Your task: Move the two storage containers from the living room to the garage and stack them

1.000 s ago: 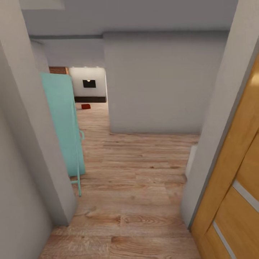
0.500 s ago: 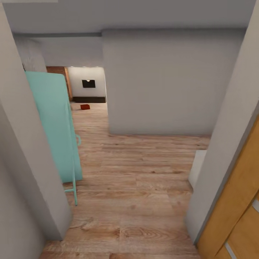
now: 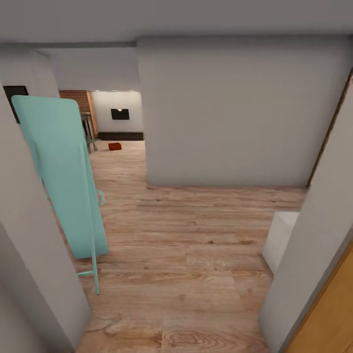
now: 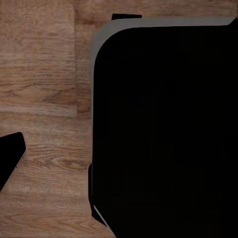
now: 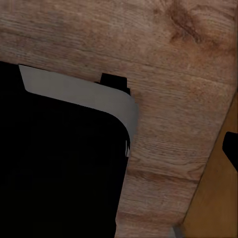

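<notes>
One orange-red storage container (image 3: 115, 146) sits small and far off on the light wood plank floor, past the hallway opening into the living room (image 3: 117, 120). A brick wall (image 3: 74, 99) and a dark wall screen (image 3: 120, 114) show in that room. In the left wrist view one dark fingertip (image 4: 11, 157) hangs over the planks beside my black base (image 4: 163, 129). The right wrist view has a dark fingertip (image 5: 231, 148) at its edge, next to my base (image 5: 59, 163). Neither view shows how the jaws stand.
A teal folded panel on thin legs (image 3: 63, 176) stands past the left door jamb. A grey wall (image 3: 235, 113) blocks the way ahead right; the passage runs along its left. A white box (image 3: 282, 238) sits at right, behind the grey door jamb (image 3: 314, 255) and a wooden door (image 3: 333, 318).
The whole view has shifted as I roll forward through the doorway: the door frame and wooden door slide outward, and more of the hallway, the teal panel and the white box appears.
</notes>
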You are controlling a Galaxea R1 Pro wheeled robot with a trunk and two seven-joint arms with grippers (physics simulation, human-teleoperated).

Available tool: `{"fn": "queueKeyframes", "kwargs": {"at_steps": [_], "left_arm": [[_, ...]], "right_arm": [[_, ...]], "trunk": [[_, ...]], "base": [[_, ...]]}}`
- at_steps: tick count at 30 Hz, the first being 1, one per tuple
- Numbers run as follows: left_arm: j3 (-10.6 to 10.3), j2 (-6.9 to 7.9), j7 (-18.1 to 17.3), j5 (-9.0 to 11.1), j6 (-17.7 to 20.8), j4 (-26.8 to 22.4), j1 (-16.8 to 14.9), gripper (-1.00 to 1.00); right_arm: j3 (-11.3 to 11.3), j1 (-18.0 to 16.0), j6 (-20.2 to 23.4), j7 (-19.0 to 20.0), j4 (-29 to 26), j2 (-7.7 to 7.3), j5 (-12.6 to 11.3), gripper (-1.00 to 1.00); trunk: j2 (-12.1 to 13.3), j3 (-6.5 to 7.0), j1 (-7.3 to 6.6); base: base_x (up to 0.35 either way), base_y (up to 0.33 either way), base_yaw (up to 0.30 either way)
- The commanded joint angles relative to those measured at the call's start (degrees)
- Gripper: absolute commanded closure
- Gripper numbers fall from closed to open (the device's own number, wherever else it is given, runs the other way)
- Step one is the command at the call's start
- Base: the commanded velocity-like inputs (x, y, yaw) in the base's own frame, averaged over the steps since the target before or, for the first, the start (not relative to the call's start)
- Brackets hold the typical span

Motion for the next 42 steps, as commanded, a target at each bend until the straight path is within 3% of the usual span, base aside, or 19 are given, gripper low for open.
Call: {"fn": "queueKeyframes", "kwargs": {"at_steps": [1,42], "left_arm": [[0.12,-0.01,0.08,0.13,-0.04,-0.06,0.01,-1.0],[0.12,-0.01,0.08,0.11,-0.05,-0.06,0.01,-1.0]], "right_arm": [[0.47,-0.02,-0.22,0.32,0.15,0.03,-0.57,-1.0],[0.48,-0.01,-0.31,0.32,0.15,0.03,-0.2,-1.0]], "trunk": [[-0.02,-0.05,0.03],[-0.02,-0.05,0.03]], "base": [[0.321,0.0,0.0],[0.32,0.0,0.0]]}}
